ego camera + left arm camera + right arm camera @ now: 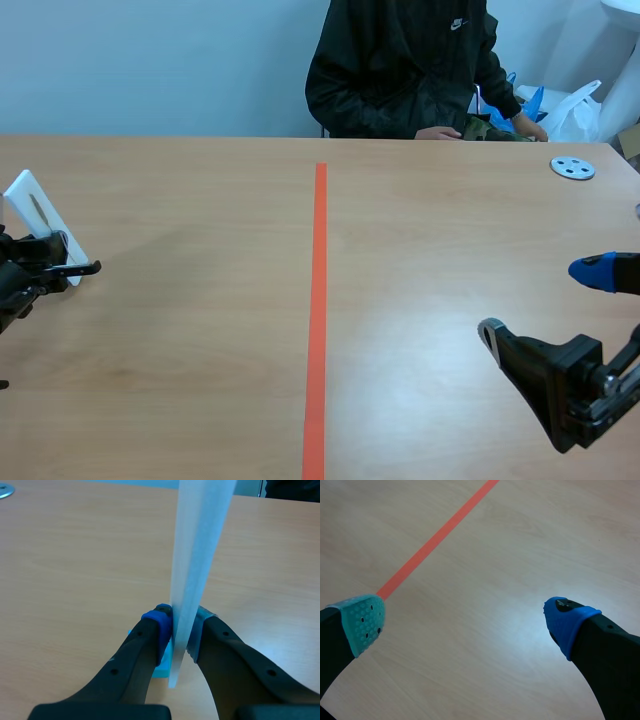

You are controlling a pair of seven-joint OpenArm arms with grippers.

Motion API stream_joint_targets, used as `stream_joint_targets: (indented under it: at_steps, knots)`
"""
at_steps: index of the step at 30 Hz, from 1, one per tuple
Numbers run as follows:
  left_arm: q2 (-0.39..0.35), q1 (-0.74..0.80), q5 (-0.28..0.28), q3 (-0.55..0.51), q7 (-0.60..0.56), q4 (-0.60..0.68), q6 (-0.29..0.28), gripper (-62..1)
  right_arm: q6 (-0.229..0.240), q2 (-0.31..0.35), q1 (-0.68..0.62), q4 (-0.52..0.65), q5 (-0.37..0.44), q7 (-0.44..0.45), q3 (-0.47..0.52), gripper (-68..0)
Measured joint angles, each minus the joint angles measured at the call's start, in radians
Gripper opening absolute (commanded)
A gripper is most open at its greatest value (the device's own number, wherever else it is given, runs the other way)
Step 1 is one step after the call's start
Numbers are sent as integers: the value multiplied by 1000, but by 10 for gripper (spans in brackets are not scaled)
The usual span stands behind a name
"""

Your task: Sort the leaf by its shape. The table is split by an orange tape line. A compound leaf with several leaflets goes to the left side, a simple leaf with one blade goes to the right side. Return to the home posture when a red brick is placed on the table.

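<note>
Pads (159, 622) of your left gripper (181, 630) pinch a white card (200, 545) upright by its lower edge, well left of the orange tape line (318, 320), probably to show its face. The dark narrow leaf (37, 212) on it looks single-bladed, so it likely belongs across that line. Your right gripper (465, 625) hangs spread wide and empty, right of the line.

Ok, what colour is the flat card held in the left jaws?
The card is white; best seen in the left wrist view.

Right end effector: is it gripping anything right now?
No, the right end effector is open, its padded fingers apart over the light wooden table, nothing between them.
</note>
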Motion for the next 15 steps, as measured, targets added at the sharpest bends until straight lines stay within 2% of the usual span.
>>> stream_joint_targets:
  at_steps: [8, 12, 15]
  knots:
    - [8, 0, 0, 0, -5, 0, -2, -565, 0, 0, 0, 0, 0, 0, 0, 4]
    - [8, 0, 1, 0, 5, 0, -3, -522, 0, 0, 0, 0, 0, 0, 0, 4]
    - [8, 0, 6, 0, 32, 0, -3, -517, 0, 0, 0, 0, 0, 0, 0, 4]
